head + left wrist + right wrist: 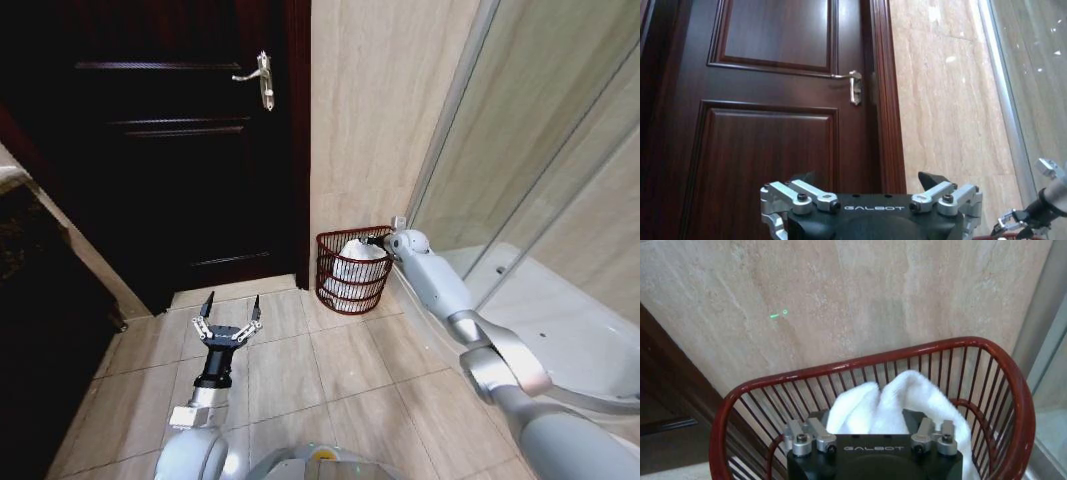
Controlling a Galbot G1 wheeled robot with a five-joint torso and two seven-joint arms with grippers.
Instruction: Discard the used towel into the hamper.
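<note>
Room around me, placed relative to the dark wooden door point(180, 150). Door is panelled, deep red-brown, shut, with a silver lever handle point(260, 80) near its right edge. Right of the door frame: a beige stone-look wall point(370, 110), faint veining. Further right of that wall, a glass shower screen point(540, 130) in a pale metal frame, with a white shower tray point(560, 310) at its foot. Below the door, large beige floor tiles point(300, 370) with pale grout lines. Left of the door, a light-edged dark counter point(30, 200).
</note>
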